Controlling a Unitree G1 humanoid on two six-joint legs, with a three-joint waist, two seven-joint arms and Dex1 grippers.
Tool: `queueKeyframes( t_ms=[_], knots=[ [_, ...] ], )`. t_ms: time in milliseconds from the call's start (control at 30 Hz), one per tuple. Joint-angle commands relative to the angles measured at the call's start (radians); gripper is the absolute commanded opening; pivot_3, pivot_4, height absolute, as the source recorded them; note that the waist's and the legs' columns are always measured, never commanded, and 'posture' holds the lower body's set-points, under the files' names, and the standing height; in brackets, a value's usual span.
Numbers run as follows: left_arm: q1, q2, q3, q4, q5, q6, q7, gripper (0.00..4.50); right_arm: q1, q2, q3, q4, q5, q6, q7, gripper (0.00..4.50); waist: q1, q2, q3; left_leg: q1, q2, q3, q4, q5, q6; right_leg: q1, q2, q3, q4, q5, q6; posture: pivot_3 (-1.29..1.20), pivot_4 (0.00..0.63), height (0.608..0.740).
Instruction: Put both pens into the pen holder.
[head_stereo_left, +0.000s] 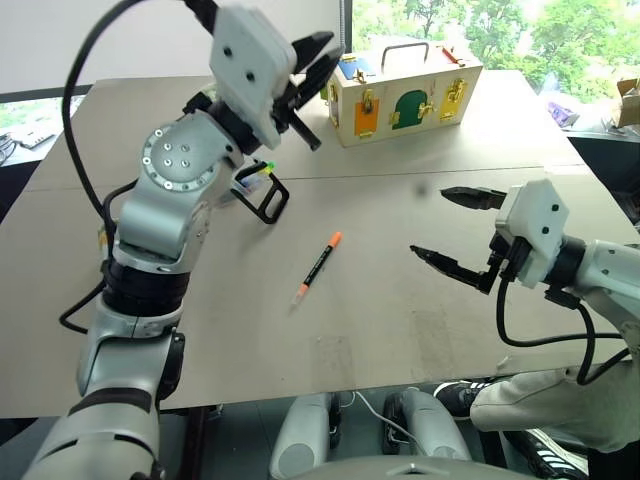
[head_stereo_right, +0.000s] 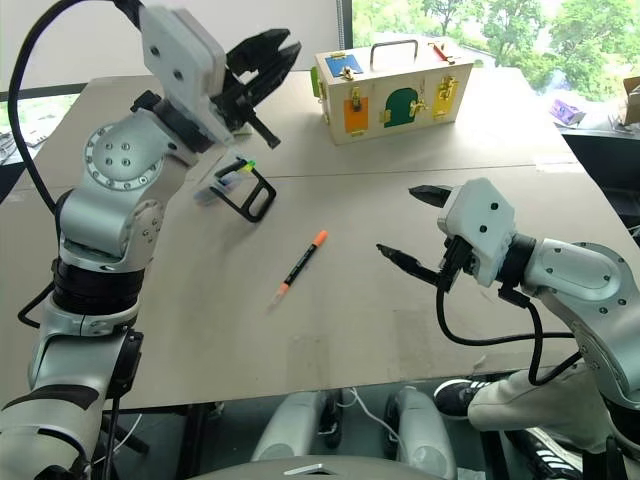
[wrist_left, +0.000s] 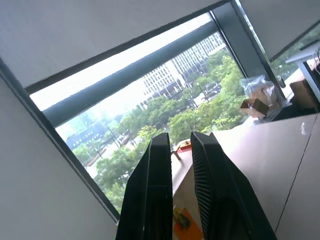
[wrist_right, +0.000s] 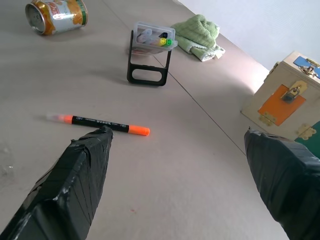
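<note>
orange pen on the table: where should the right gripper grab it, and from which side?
Judging by its pose, take the orange pen at mid-barrel, from above. It lies flat and alone on the table, so fingers can straddle the slim black barrel across its length. The right gripper is already open and nearest, to the pen's right.

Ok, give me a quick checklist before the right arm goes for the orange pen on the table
1. Orange pen lying free on the table, nothing touching it: ok.
2. Right gripper open and empty: ok.
3. Left gripper raised above the table, shut, nothing seen between its fingers: ok.
4. Pen holder lying on its side on the table, mouth unblocked: ok.
5. Blue pen already inside the pen holder: cannot tell; there are items in it, one yellow-green tipped.
6. Wooden box and can away from the pen: ok.
</note>
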Motion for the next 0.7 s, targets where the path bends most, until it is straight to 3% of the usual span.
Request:
queueKeyframes(
  t_ms=[33, 200, 267, 400, 467, 500, 567, 700],
  knots=[
    [0.051, 0.020, 0.027, 0.048, 0.081, -0.175, -0.061, 0.67, -0.023, 0.005, -0.006, -0.008, 0.005, -0.023, 0.002, 4.50, 0.000, 0.000, 0.000, 0.000, 0.000, 0.000, 0.000, 0.000, 0.000, 0.000, 0.000, 0.000, 0.000, 0.000, 0.000, 0.00, 0.150, 0.740],
    [0.084, 0.022, 0.046, 0.146, 0.167, -0.340, -0.096, 0.67, -0.027, 0.009, 0.001, -0.006, 0.005, -0.022, 0.005, 4.50, 0.001, 0.000, 0.000, -0.001, 0.000, -0.001, 0.000, 0.000, 0.001, 0.000, 0.000, -0.001, 0.000, 0.000, 0.000, 0.00, 0.150, 0.740],
    [0.075, -0.012, 0.078, 0.158, 0.113, -0.280, -0.091, 0.67, -0.026, 0.009, 0.000, -0.007, 0.006, -0.021, 0.006, 4.50, 0.000, 0.000, 0.000, -0.001, 0.000, -0.001, 0.000, 0.000, 0.001, 0.000, 0.000, -0.001, 0.000, 0.000, 0.000, 0.00, 0.150, 0.740],
    [0.073, -0.099, 0.142, 0.039, -0.161, 0.117, -0.075, 0.67, -0.018, 0.002, 0.000, -0.013, 0.002, -0.017, 0.009, 4.50, -0.001, 0.000, 0.000, -0.001, 0.000, -0.002, 0.001, -0.001, 0.001, 0.000, 0.000, -0.002, 0.000, 0.000, 0.001, 0.00, 0.150, 0.740],
    [0.082, -0.090, 0.172, -0.112, -0.415, 0.484, -0.013, 0.67, -0.013, 0.000, -0.003, -0.017, 0.002, -0.015, 0.008, 4.50, -0.003, -0.001, 0.000, -0.002, 0.000, -0.002, 0.001, -0.001, 0.001, 0.000, 0.000, -0.002, 0.000, -0.001, 0.002, 0.00, 0.150, 0.740],
    [0.078, -0.077, 0.207, -0.177, -0.605, 0.617, 0.021, 1.05, -0.012, -0.001, -0.006, -0.018, 0.003, -0.013, 0.007, 4.50, -0.004, -0.001, 0.000, -0.002, 0.001, -0.002, 0.001, -0.001, 0.001, 0.000, 0.000, -0.001, 0.000, -0.001, 0.002, 0.00, 0.150, 0.740],
    [0.063, -0.036, 0.248, -0.241, -0.796, 0.843, 0.098, 1.49, -0.010, -0.002, -0.009, -0.018, 0.003, -0.012, 0.007, 4.50, -0.006, -0.001, 0.000, -0.002, 0.001, -0.003, 0.001, -0.001, 0.001, 0.000, 0.000, -0.001, 0.000, -0.002, 0.005, 0.00, 0.150, 0.740],
    [0.006, 0.023, 0.246, -0.262, -0.885, 1.217, 0.347, 3.17, -0.005, 0.003, -0.007, -0.019, 0.001, -0.013, 0.000, 4.50, -0.003, 0.000, 0.000, 0.001, 0.001, -0.002, 0.001, 0.000, 0.001, 0.001, 0.001, 0.000, 0.002, -0.003, 0.005, 0.00, 0.150, 0.740]
  ],
)
